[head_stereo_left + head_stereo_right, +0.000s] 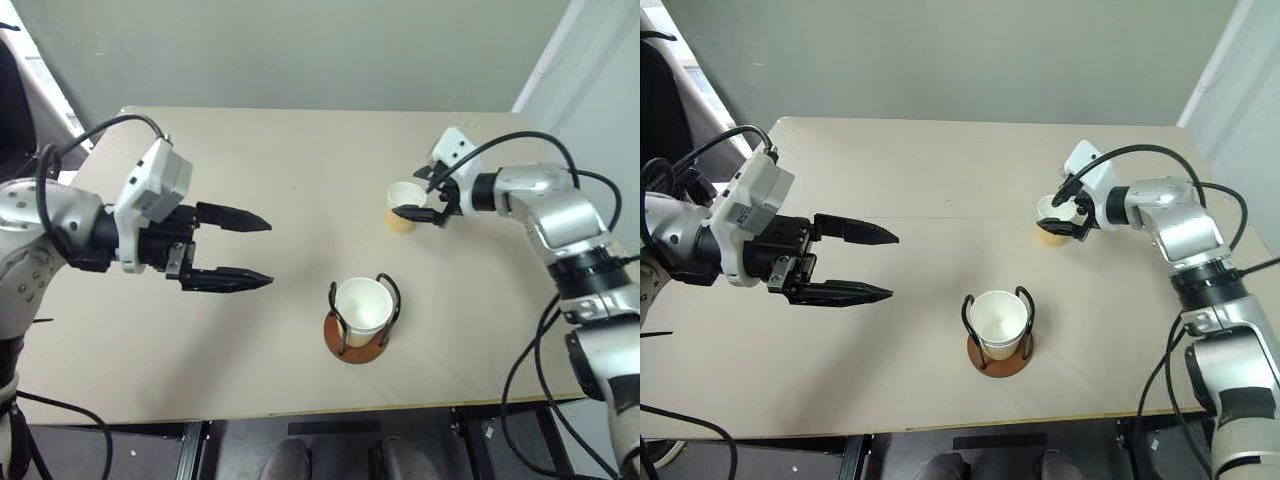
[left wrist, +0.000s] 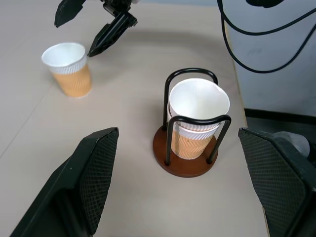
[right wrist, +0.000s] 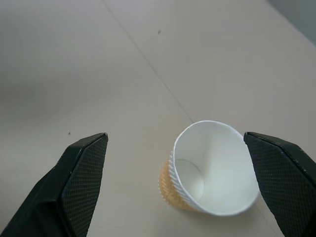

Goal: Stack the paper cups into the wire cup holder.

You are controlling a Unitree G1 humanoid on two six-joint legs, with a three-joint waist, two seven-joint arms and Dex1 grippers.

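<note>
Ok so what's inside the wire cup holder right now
Paper cups stand nested upright inside the holder, white insides showing. Two stacked rims are visible; the wooden base beneath them is in view too.

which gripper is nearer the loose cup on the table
Right. The right gripper is open right at the loose cup; the left gripper is open far across the table, beyond the cup holder.

My fingers (image 2: 94,177) carry matt black cross-hatched pads. The cups (image 2: 69,69) are ribbed paper, white inside. The holder (image 2: 185,158) has a glossy wooden base and smooth black wire. The table (image 1: 300,180) is matt.
</note>
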